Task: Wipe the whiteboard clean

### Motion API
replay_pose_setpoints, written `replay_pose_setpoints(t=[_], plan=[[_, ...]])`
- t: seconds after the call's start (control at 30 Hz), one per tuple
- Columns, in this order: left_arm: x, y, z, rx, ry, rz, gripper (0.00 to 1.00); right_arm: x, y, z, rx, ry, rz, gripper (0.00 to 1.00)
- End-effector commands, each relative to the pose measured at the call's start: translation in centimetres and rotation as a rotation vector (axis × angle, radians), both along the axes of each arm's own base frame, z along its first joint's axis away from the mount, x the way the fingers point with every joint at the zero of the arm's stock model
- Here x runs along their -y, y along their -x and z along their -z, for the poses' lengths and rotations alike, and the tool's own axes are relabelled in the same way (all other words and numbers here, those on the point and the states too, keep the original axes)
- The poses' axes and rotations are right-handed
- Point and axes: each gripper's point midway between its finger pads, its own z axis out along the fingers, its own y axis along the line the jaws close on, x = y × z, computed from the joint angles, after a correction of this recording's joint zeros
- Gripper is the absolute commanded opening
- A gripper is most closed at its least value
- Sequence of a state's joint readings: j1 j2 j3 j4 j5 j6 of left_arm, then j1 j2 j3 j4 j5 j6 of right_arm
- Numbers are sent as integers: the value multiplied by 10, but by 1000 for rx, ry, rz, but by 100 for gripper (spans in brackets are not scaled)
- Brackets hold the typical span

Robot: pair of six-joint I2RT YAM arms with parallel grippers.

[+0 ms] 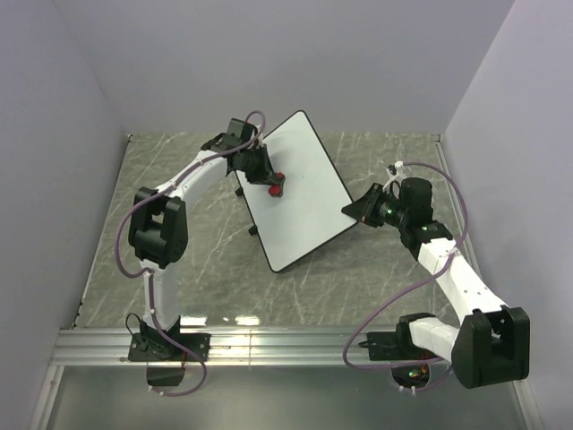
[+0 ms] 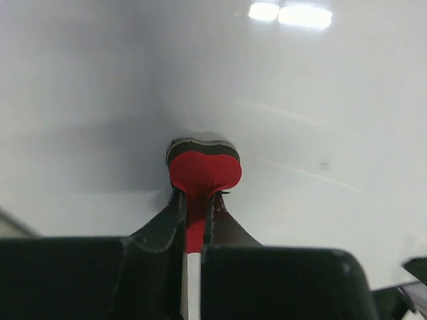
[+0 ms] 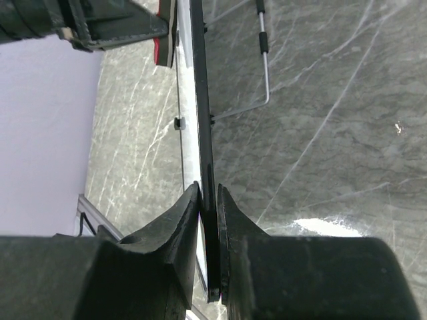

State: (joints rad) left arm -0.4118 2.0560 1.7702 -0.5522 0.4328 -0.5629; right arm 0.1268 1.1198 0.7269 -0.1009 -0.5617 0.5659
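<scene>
The whiteboard [image 1: 304, 193] stands tilted at the centre of the top view on the grey marbled bench [image 1: 385, 278]. The right pincer [image 3: 208, 200] is closed tight on its right edge. The left pincer [image 2: 195, 207] clamps a red-and-black eraser [image 2: 203, 170], which is held just off the board's upper-left face.

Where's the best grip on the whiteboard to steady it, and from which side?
Its thin black-rimmed edge, pinched across the thickness, coming in edge-on from the right. The whiteboard is far wider than any jaw opening, so only the rim fits. The right gripper is clamped there, clear of the eraser in the left gripper.
</scene>
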Motion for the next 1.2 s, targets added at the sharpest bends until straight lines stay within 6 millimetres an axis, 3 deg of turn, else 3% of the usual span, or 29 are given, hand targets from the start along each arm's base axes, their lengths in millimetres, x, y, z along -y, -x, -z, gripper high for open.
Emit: replay_pose_setpoints(t=[0.0,0.13,0.17,0.2,0.23,0.27,0.33,0.37,0.4,0.43,0.5,0.53,0.57,0.67,0.73,0.8,0.83,0.9,1.0,1.1,1.17], plan=[[-23,1,-42,116,-41,-89,0,15,11,34,-97,103,53,0],[-53,5,-71,175,-62,-193,0,15,6,24,-87,115,48,0],[-64,8,-86,206,-58,-224,0,15,5,22,-83,119,43,0],[-78,11,-78,196,-91,-271,0,16,0,14,-63,129,46,12],[-95,13,-90,224,-96,-318,0,17,0,12,-63,136,49,19],[-108,19,-77,196,-123,-351,0,18,-1,9,-54,142,52,41],[-143,23,-73,189,-179,-444,0,21,-5,0,-40,153,66,60],[-154,32,-53,146,-215,-460,0,21,-7,-8,-21,153,71,71],[-172,37,-43,122,-256,-505,0,23,-7,-10,-20,162,79,76],[-181,49,-19,66,-293,-512,0,24,-9,-15,-10,167,87,78],[-204,60,5,20,-380,-579,0,28,-11,-29,22,175,104,83],[-212,73,27,-28,-415,-587,1,30,-13,-34,36,184,120,85],[-215,78,36,-46,-424,-598,1,31,-15,-42,52,186,128,86],[-225,93,64,-101,-473,-616,15,35,-15,-57,81,189,152,87],[-228,100,76,-123,-494,-613,30,36,-14,-63,97,179,164,88],[-229,99,79,-122,-493,-609,41,36,-11,-67,102,168,168,88],[-229,100,80,-124,-495,-604,50,36,-9,-70,112,163,171,88],[-228,101,77,-121,-490,-604,62,36,-5,-69,110,161,174,88],[-227,99,61,-82,-467,-610,88,39,2,-70,116,167,183,88],[-228,98,44,-49,-457,-615,98,41,8,-70,123,174,188,88],[-228,97,31,-19,-442,-613,99,43,11,-74,134,170,198,88]])
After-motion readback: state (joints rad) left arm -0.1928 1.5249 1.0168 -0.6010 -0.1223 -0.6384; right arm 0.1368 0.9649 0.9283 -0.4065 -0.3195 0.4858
